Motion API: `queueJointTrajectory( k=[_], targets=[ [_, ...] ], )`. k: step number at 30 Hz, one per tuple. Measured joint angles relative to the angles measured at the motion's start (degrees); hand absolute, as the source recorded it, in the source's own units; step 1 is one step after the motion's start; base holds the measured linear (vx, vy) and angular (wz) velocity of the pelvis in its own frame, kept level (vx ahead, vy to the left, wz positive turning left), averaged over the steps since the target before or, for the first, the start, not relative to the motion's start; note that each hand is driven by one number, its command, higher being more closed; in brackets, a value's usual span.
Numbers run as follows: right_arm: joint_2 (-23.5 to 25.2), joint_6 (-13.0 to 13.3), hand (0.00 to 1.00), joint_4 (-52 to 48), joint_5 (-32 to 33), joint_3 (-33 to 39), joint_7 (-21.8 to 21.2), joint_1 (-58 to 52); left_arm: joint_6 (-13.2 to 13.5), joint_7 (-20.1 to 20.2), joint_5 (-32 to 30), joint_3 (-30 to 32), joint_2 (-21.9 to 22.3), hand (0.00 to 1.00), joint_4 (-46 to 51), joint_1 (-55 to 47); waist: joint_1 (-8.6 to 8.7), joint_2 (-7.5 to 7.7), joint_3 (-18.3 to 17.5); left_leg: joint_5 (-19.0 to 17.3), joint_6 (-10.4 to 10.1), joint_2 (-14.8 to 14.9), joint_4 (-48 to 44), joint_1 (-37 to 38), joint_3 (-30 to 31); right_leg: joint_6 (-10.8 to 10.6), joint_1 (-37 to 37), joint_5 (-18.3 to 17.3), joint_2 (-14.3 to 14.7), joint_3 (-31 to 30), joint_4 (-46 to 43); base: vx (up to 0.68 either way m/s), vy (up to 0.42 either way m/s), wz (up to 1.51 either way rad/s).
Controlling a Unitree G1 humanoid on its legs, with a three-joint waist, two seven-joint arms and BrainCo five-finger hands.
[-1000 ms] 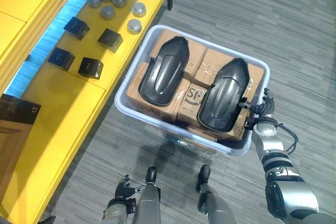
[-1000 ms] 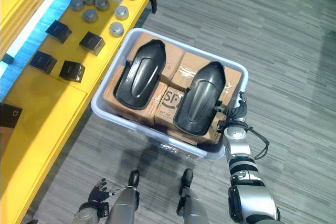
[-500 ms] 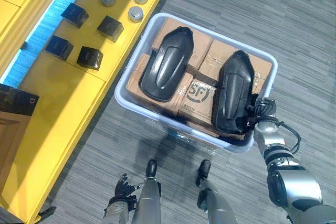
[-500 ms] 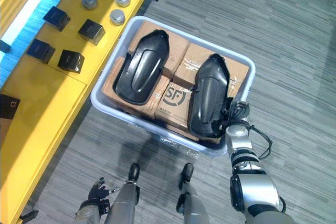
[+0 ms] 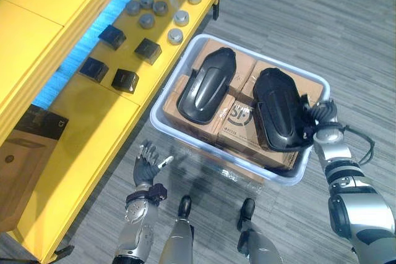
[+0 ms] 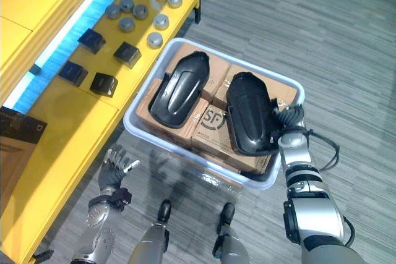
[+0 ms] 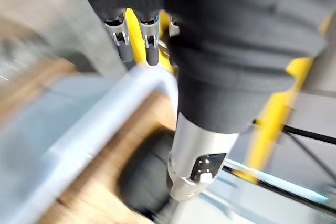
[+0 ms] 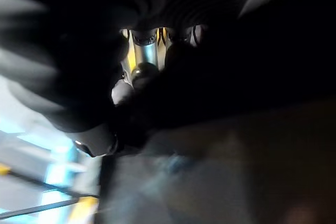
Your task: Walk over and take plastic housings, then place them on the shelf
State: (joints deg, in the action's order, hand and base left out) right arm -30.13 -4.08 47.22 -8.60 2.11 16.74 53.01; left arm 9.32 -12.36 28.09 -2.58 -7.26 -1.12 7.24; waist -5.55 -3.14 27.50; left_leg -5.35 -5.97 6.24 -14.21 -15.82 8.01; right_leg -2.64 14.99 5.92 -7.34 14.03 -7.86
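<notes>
- Black plastic is shifting in the pale bin [image 5: 266, 57]: the right housing [image 5: 278, 117], which was lying flat on the cardboard boxes [image 5: 238, 122] a second ago, is now tipping up off them at its outer side.
- The right hand [image 5: 317, 120] is causing that. Its fingers are curling over the housing's outer rim and gripping it, and the right wrist view shows them pressing against a dark surface.
- The left housing [image 5: 207, 86] is still lying flat on the boxes, untouched, on the shelf side of the bin.
- The left hand [image 5: 146, 164] is coming up beside the yellow shelf [image 5: 80, 128], fingers spread wide and holding nothing. It was hanging lower before.
- The lift seems to be only beginning, with one housing gripped and neither yet out of the bin.
- Black blocks [image 5: 125, 80] and metal caps [image 5: 176, 36] are sitting further along the shelf, so the bare stretch nearer the robot looks the likelier landing spot.
</notes>
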Motion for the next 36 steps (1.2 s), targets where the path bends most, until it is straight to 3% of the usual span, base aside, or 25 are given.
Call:
queueJointTrajectory(
  k=[6, 15, 16, 21, 26, 31, 36],
  targets=[
    [1.9, -0.2, 1.00, -12.9, -9.6, -1.3, 0.0, -4.5, 0.0, -1.3, 1.8, -3.6, -0.5, 0.00, 2.2, 6.3, 0.36, 0.35, -3.2, 1.6, 0.3, 0.0, 5.3, 5.3, -1.3, -0.1, -3.1, 0.0, -0.1, -0.5, 1.4, 0.01, 0.001, -0.02],
    [9.1, -0.4, 1.00, -24.0, -17.9, -9.1, 1.1, -6.4, -1.3, -1.2, 16.2, -13.0, -1.6, 0.00, -18.5, 23.8, 3.13, 2.73, -9.6, 4.5, 0.3, 0.5, 8.5, 9.3, -4.9, -0.1, -5.7, 0.8, 0.4, -2.4, 4.4, 0.06, -0.007, -0.13],
    [9.9, -0.4, 0.00, -24.2, -18.5, -9.5, 1.4, -6.3, -1.7, -1.2, 16.3, -13.1, -1.5, 0.00, -20.7, 24.9, 3.45, 2.85, -10.0, 4.5, 0.2, 0.5, 8.5, 9.6, -4.9, 0.0, -6.1, 1.0, 0.4, -2.5, 4.9, 0.04, 0.007, -0.01],
    [11.0, -0.4, 0.00, -22.8, -18.4, -9.5, 2.0, -6.3, -2.0, -2.2, 16.2, -13.0, -1.6, 0.00, -22.5, 27.2, 3.20, 2.88, -10.1, 4.7, 0.0, 0.8, 8.5, 8.8, -4.9, 0.3, -5.9, 2.2, 0.9, -2.4, 6.5, 0.01, 0.002, -0.01],
    [14.9, -1.2, 0.00, -18.5, -13.6, -3.4, 3.2, -9.6, -2.0, -3.7, 15.4, -12.8, -0.3, 0.00, -22.0, 26.1, 2.92, 3.05, -10.0, 4.8, -0.1, 0.8, 8.5, 6.8, -4.9, 0.4, -4.1, 2.9, 0.9, -2.4, 6.4, -0.03, 0.005, 0.01],
    [18.4, -1.4, 0.00, -26.8, -9.7, 2.6, 5.7, -22.6, -1.7, -4.1, 13.6, -12.2, 1.9, 0.00, -15.1, 19.6, 3.18, 3.10, -9.9, 4.7, -0.1, 0.8, 8.6, 6.9, -4.9, 0.3, -4.1, 2.9, 0.9, -2.4, 6.4, 0.00, 0.000, 0.00],
    [18.9, -1.2, 0.00, -28.8, -8.7, 5.7, 5.6, -28.9, -1.7, -3.7, 11.0, -12.1, 1.9, 0.00, -13.4, 15.5, 3.48, 3.12, -9.9, 4.3, 0.0, 0.8, 10.1, 8.9, -5.1, -0.2, -5.5, 2.5, 0.9, -2.5, 6.4, 0.00, 0.000, 0.00]
  ],
)
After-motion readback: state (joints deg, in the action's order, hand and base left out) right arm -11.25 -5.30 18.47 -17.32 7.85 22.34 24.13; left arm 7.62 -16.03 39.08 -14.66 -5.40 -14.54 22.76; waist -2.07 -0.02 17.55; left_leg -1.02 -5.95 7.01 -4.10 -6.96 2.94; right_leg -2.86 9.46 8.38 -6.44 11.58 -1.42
